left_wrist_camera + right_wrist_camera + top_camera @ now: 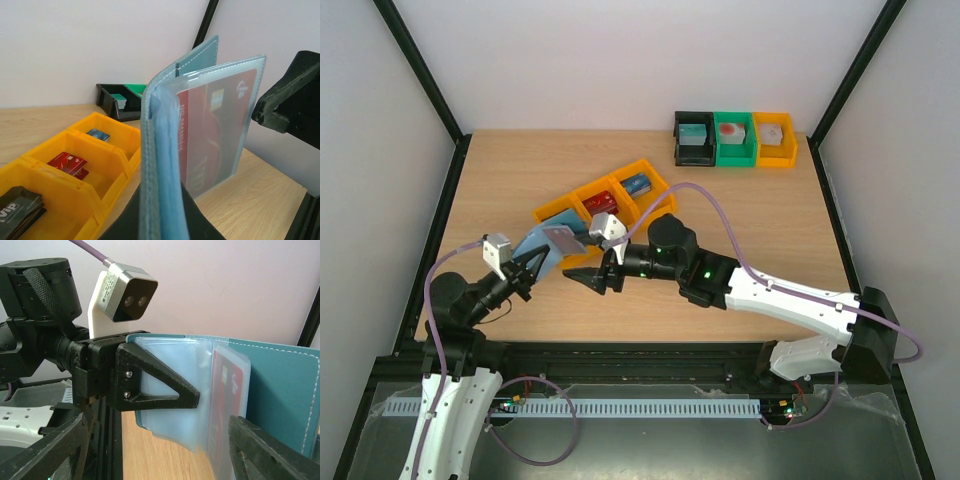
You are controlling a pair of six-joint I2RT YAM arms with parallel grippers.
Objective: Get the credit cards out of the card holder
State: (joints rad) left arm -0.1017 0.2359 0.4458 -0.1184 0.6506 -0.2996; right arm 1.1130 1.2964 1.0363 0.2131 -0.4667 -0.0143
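L gripper point(527, 270) clamped shut on the holder point(148, 150), gripping it near the spine edge and keeping it upright off the table point(770, 230), pages fanned open. R gripper point(585, 275) is wide apart, nothing in it.

Key relation: the red card point(210, 135) sits in a clear sleeve point(250, 100) of the holder, long axis approx vertical, face turned toward the R gripper. In R wrist view the card is centre-right of frame, above and between the two R fingers at the lower corners, so the sleeve is lined up w/ the gap but not touched yet. In top view the holder is left of centre and the R gripper just to its lower right, near but apart.

R arm is the free one and nearest, so prob the puller; L only holds. Which sleeve edge is open: can't tell.

Orange bins point(120, 135) at lower left of L wrist view already have black, red and blue cards, one colour per bin. Red card at least is left to remove; judged mid-task.
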